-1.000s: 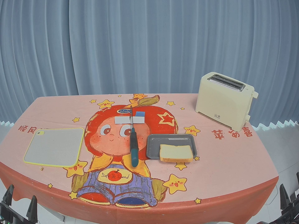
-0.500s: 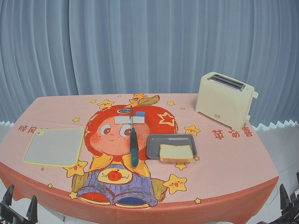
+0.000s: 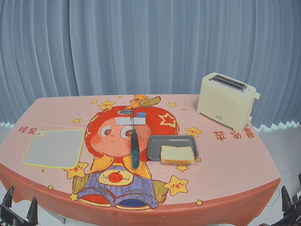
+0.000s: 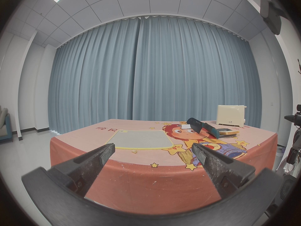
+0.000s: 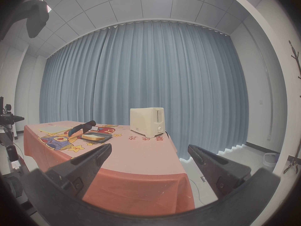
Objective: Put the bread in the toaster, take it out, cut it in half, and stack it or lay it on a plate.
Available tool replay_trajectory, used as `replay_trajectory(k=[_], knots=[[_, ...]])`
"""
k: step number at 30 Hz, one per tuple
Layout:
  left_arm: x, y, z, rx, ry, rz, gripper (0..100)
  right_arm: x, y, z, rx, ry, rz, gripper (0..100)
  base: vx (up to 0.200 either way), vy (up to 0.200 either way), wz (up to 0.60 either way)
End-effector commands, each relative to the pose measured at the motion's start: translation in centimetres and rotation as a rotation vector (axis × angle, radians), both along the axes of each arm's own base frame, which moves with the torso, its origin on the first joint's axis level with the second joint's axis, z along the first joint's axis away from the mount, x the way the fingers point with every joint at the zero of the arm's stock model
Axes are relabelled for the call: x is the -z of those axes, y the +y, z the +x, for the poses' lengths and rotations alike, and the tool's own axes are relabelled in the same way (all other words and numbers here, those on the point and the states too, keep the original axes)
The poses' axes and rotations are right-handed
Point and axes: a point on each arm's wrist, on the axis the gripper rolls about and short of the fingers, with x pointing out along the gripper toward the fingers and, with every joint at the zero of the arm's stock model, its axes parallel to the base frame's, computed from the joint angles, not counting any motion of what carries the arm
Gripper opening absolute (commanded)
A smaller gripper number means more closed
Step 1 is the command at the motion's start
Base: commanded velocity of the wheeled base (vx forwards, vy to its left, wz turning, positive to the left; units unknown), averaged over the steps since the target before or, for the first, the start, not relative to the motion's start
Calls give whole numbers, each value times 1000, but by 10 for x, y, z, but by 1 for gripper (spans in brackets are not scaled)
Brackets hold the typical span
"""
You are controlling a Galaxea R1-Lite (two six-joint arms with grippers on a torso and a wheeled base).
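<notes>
Blue curtain behind; printed tablecloth point(image 3: 219, 160) over a curved table.

Bread point(image 3: 177, 154): one slice lying flat on the near end of the grey tray point(image 3: 171, 139). Its near edge seems to overhang the rim, though that is hard to be sure of from here.

Toaster point(image 3: 225, 101): far right, well apart from the tray, slot facing up.

Left gripper point(image 4: 152, 148) and right gripper point(image 5: 150, 148): both spread wide and empty, off the table's near edge.

First step not begun. It probably suits the right arm: pinch the near crust lightly, tip the slice upright, and line it along the slot before lowering. Knife point(image 3: 135, 148) lies just beside the tray, so keep clear of it.
</notes>
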Motion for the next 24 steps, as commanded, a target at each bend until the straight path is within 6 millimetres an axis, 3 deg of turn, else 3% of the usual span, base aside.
replay_trajectory(k=[1,10,14,24], knots=[[5,0,1,0,16,0,100,5,0,0,-3,3,-2,100,0,0,0],[5,0,1,0,16,0,100,4,0,0,-4,-8,-13,100,0,0,0],[5,0,1,0,16,0,100,-22,1,-6,-17,-172,-7,100,0,0,0],[5,0,1,0,16,0,100,-14,1,-4,-46,-131,-21,100,0,0,0]])
